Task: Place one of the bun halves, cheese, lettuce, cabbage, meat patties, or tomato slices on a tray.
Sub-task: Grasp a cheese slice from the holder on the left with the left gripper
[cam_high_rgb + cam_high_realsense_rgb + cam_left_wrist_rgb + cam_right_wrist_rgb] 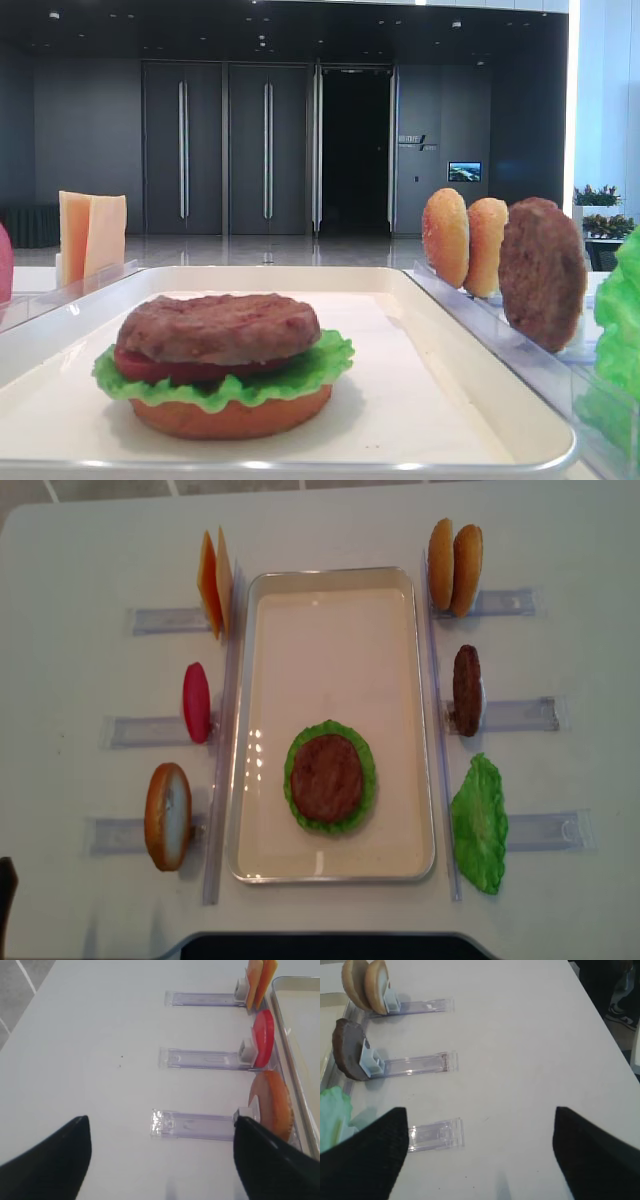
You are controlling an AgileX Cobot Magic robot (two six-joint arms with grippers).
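Exterior high, front: the tray carries a stack: bun base, lettuce, tomato, meat patty on top. The cheese stands upright in a rack to the left; spare bun halves and a second patty stand to the right. No fingers are in this view.

Right wrist: the right gripper hangs over bare table, its fingers spread wide and holding nothing. The racked buns, patty and lettuce lie ahead and to the left of the fingers.

Left wrist: the left gripper is wide open and empty, its fingers above the table. Ahead and to the right of the fingers stand a bun half, nearest; a tomato slice, further; and the cheese, furthest, at the top edge.

Realsense, overhead: the cheese sits just beside the tray's far-left corner, on the left arm's side, with its thin edge facing up and its broad faces looking sideways.

Judgement: if cheese is the next layer, the left arm is the nearer; the fingers would have to travel forward and right, past bun and tomato, and close across the slice's thin dimension.
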